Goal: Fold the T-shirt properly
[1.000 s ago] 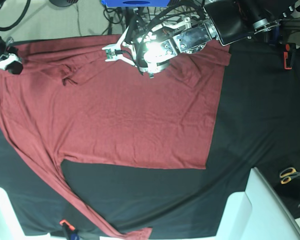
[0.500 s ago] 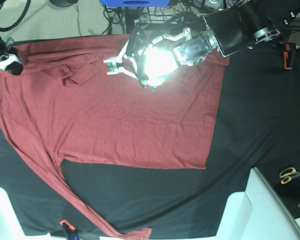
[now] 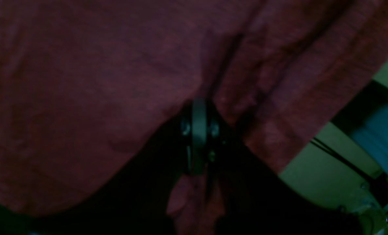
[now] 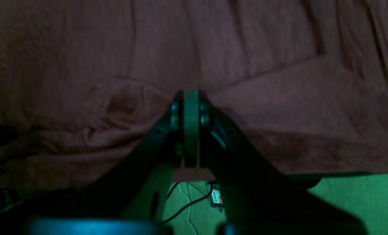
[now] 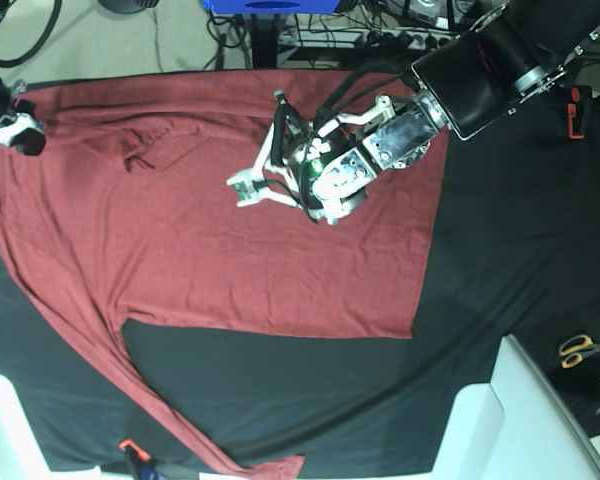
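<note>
The brick-red T-shirt [image 5: 230,260] lies spread over the black table cover [image 5: 520,230]. One long sleeve [image 5: 160,400] trails down to the front edge. My left gripper [image 5: 245,188] hangs over the shirt's upper middle, reaching in from the top right. In the left wrist view this gripper [image 3: 199,107] is shut but empty, and cloth lies around and below its fingers. My right gripper [image 5: 5,128] sits at the far left top corner. It [image 4: 191,94] is shut on the shirt's edge [image 4: 246,49], which bunches into wrinkles there.
Yellow-handled scissors [image 5: 585,348] lie at the right edge. White bins stand at the front right [image 5: 520,420] and front left [image 5: 0,430]. An orange-tipped tool [image 5: 132,452] lies by the front edge. A red clamp [image 5: 577,110] sits at the back right, cables and a blue frame [image 5: 270,5] behind.
My left gripper has moved from the shirt's back edge down toward its middle, still shut but empty. The wrist lamp's glare has faded. The right gripper has stayed in place.
</note>
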Robot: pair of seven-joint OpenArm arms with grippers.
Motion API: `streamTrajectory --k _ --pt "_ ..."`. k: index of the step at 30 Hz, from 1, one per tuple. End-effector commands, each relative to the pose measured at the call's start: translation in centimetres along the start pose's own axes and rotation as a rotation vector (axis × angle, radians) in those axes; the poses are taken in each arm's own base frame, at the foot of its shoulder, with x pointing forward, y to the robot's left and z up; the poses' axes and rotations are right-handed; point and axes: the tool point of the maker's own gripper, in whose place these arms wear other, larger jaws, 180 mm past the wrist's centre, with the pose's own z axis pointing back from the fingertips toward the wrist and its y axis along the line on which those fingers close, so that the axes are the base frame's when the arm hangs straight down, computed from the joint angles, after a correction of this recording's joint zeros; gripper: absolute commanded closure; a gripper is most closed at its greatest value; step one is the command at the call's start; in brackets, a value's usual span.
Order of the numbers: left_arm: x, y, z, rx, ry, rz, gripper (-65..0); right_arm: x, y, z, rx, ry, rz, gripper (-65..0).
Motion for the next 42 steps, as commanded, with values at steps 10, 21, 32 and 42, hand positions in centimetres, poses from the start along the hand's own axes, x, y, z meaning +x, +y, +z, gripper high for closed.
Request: streamTrajectory --k 10,21,32,42 --pt "1.3 1.7 2.3 0.042 -0.068 -0.020 0.0 1.9 0.1 0.3 0.010 -0.052 0.017 -0.5" --pt "-2.6 -1.1 4.7 0.036 -0.054 -0.084 0.0 1.9 0.1 0.3 0.010 -0.052 0.017 -0.5" --pt "-9.5 -2.6 5.1 0.019 0.052 -0.104 0.0 2.1 0.2 0.2 0.011 -0.057 0.017 -0.5" --pt "-14.5 -1.8 5.3 0.038 0.160 -0.089 0.0 2.1 0.1 0.2 0.010 -0.056 0.017 -0.5"
